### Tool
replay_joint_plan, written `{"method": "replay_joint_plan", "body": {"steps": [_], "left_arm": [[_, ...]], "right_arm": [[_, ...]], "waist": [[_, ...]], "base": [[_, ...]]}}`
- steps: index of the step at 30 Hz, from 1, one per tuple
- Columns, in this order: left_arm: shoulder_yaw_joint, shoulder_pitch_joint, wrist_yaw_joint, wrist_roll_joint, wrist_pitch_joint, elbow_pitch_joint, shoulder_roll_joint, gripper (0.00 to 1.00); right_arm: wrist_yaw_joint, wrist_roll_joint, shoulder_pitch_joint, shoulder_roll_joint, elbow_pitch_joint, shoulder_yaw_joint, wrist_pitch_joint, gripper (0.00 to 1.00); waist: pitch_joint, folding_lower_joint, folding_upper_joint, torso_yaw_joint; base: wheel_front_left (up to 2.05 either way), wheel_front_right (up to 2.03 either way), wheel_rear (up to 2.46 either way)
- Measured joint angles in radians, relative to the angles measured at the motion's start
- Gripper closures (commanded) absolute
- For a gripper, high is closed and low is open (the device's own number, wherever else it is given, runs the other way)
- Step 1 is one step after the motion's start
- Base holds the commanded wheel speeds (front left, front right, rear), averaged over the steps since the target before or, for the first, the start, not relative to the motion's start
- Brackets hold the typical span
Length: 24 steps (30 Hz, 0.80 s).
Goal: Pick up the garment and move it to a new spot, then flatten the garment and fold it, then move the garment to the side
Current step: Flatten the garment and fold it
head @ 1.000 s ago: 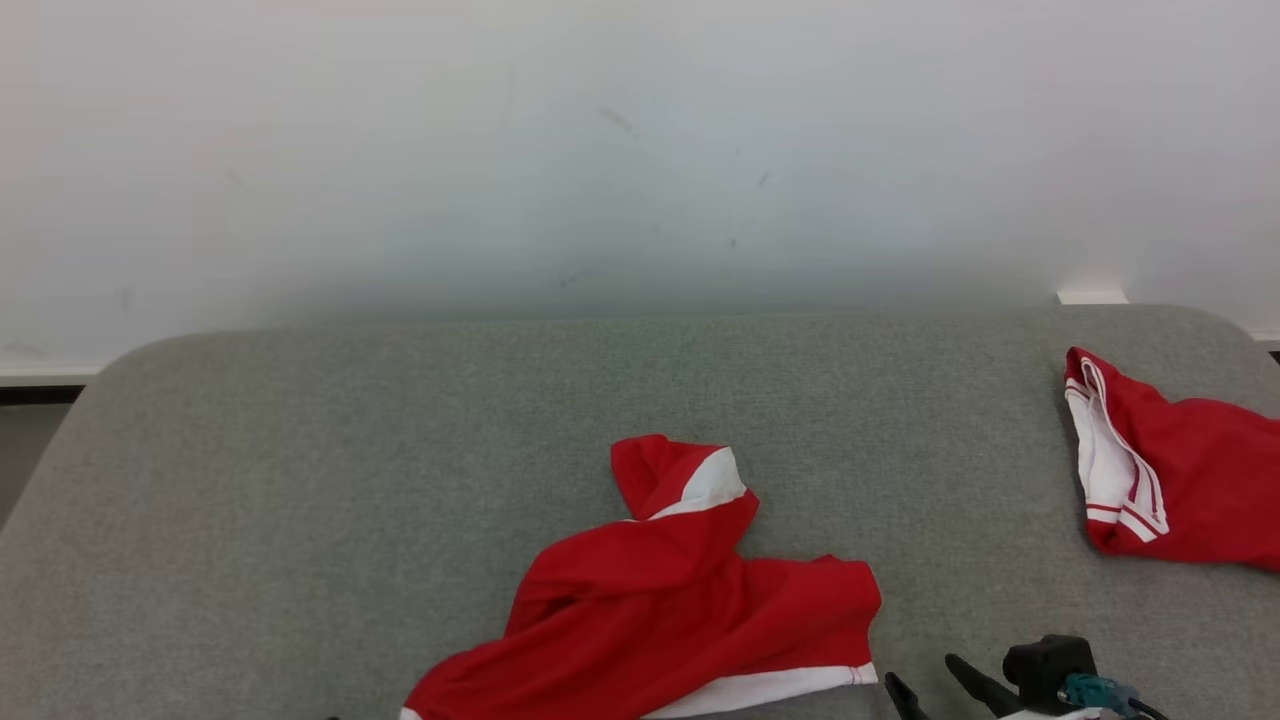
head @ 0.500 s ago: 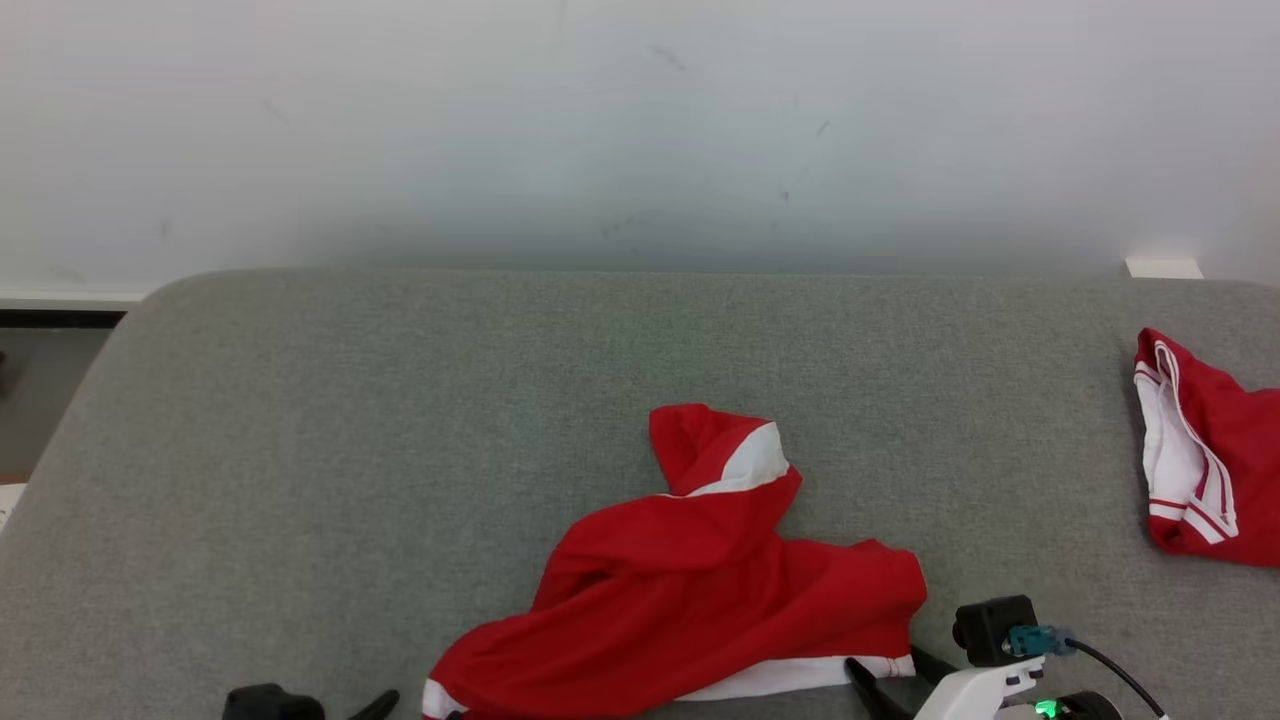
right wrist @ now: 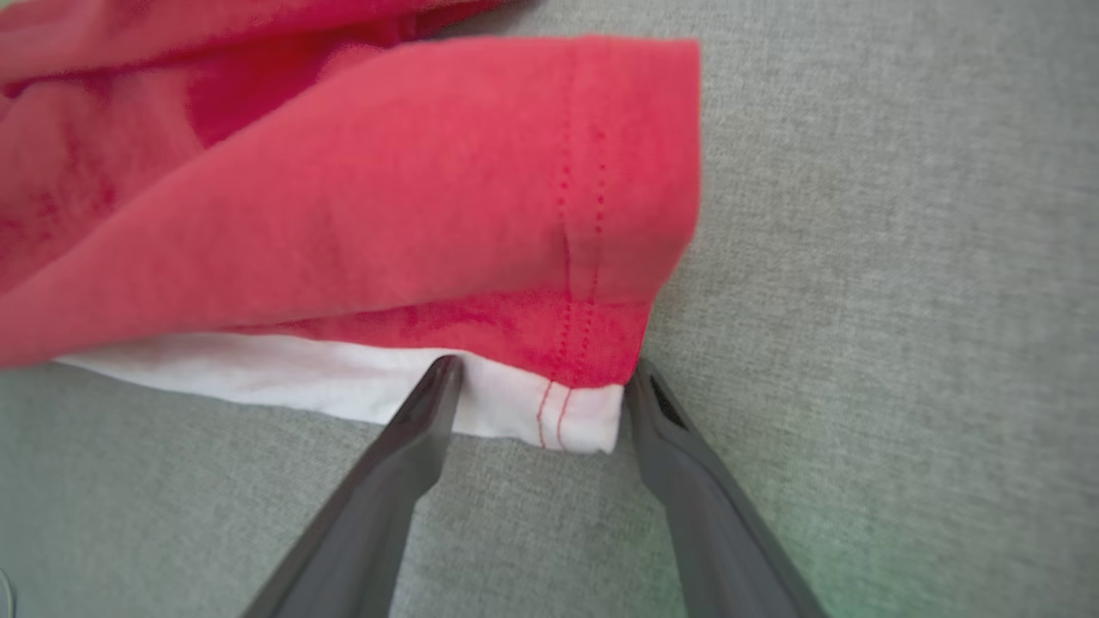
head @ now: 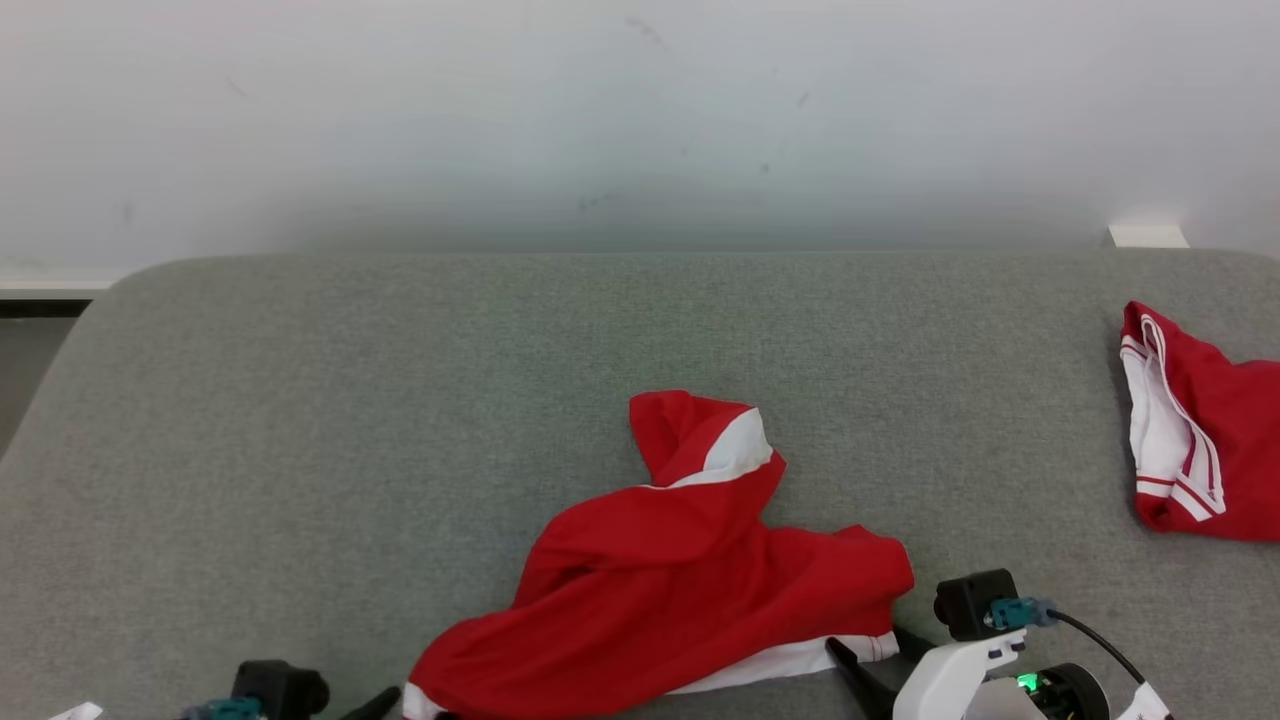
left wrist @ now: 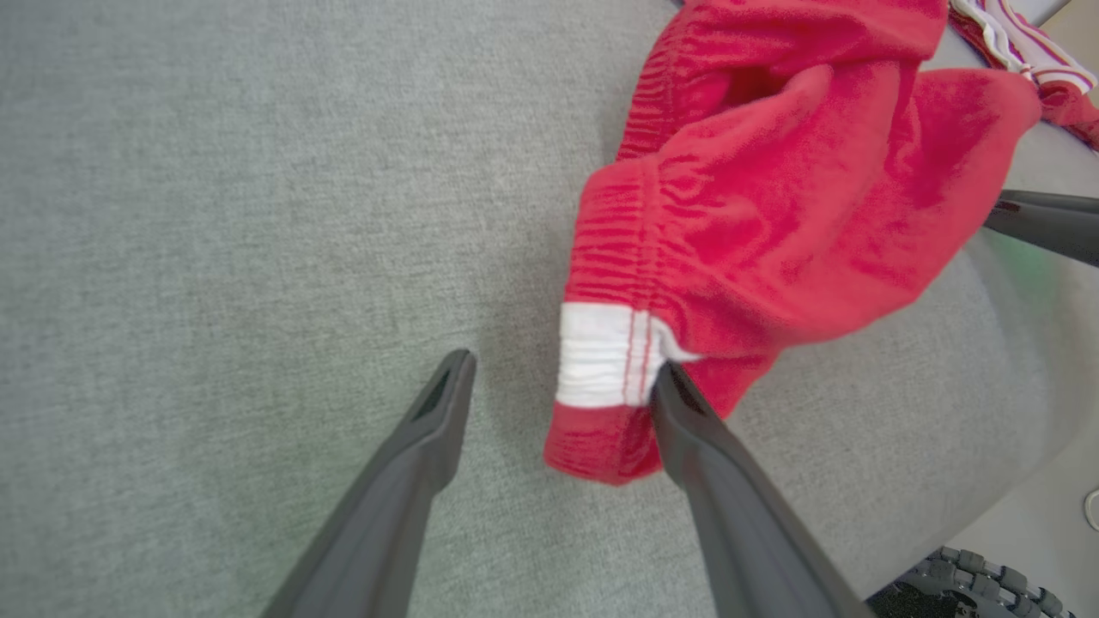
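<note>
Head view, lower left: the left gripper (left wrist: 562,365), jaws wide, brackets the waistband corner of the crumpled red garment (head: 680,590), which lies lower centre on the grey cushion (head: 300,400); lower right, the right gripper (right wrist: 543,367), also wide, brackets the white hem corner, probably to lift both ends.

Wall (head: 640,120): pale off-white, matte, with a few faint dark scuffs toward the upper middle. A soft shadow band runs along its foot, just above the far edge of the cushion.

Grey woven cushion (head: 300,420): wide, flat top, rounded far corners, fine heathered weave, spanning almost the whole head view.

White ledge (head: 50,285): far left at the wall's base, with a dark strip (head: 40,308) directly under it.

Small white block (head: 1147,236): against the wall at far right, behind the cushion edge.

Floor (head: 22,390): dull grey, past the left corner.

Light: even and diffuse
</note>
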State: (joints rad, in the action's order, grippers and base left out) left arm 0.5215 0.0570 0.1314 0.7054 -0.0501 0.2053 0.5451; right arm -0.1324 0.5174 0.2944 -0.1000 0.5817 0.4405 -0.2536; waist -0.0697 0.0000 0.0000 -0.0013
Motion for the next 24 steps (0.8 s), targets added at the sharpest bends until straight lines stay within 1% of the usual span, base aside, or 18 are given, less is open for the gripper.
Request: {"method": "replay_joint_plan", "body": {"steps": [5,6,7,8,9,13,16,17,20,24], "left_arm": [[0.056,0.046,0.0,0.052,0.017,0.035,0.007,0.0],[0.067,0.054,0.0,0.065,0.022,0.039,0.008,0.29],[0.076,0.063,0.0,0.07,0.03,0.04,0.008,0.64],[0.087,0.069,0.0,0.075,0.036,0.041,0.008,0.82],[0.098,0.074,0.0,0.088,0.041,0.04,0.009,1.0],[0.13,0.082,0.0,0.15,0.06,0.002,0.023,1.0],[0.134,0.081,0.0,0.236,0.058,-0.076,0.04,1.0],[0.133,0.08,0.0,0.265,0.054,-0.109,0.048,1.0],[0.112,0.074,0.0,0.338,0.04,-0.214,0.09,1.0],[0.07,0.058,0.0,0.418,0.03,-0.344,0.136,1.0]], "right_arm": [[0.0,0.024,0.027,0.006,0.013,0.027,-0.028,0.0],[0.0,0.034,0.032,0.006,0.015,0.037,-0.031,0.08],[0.0,0.041,0.035,0.006,0.015,0.044,-0.031,0.62],[0.0,0.052,0.038,0.008,0.019,0.044,-0.025,1.0],[0.002,0.069,0.041,0.008,0.022,0.047,-0.022,1.0],[0.002,0.183,0.04,0.025,0.007,0.049,-0.012,1.0],[0.002,0.293,0.035,0.026,-0.066,0.024,-0.003,1.0],[0.002,0.327,0.034,0.019,-0.1,0.014,-0.003,1.0],[0.002,0.417,0.021,-0.033,-0.213,-0.024,-0.015,1.0],[0.002,0.504,-0.012,-0.097,-0.38,-0.093,-0.032,1.0]], "waist": [[-0.012,0.0,0.0,-0.009],[-0.013,0.0,0.0,-0.01],[-0.014,0.0,0.0,-0.011],[-0.013,0.0,0.0,-0.011],[-0.012,0.0,0.0,-0.012],[0.003,0.0001,0.0,-0.012],[0.02,0.0,0.0001,-0.014],[0.028,0.0001,0.0,-0.015],[0.054,0.0001,0.0,-0.022],[0.081,0.0,0.0,-0.042]], "base": [[0.0,0.0,0.0],[0.0,0.0,0.0],[0.0,0.0,0.0],[0.0,0.0,0.0],[0.0,0.0,0.0],[0.0,0.0,0.0],[0.0,0.0,0.0],[0.0,0.0,0.0],[0.0,0.0,0.0],[0.0,0.0,0.0]]}}
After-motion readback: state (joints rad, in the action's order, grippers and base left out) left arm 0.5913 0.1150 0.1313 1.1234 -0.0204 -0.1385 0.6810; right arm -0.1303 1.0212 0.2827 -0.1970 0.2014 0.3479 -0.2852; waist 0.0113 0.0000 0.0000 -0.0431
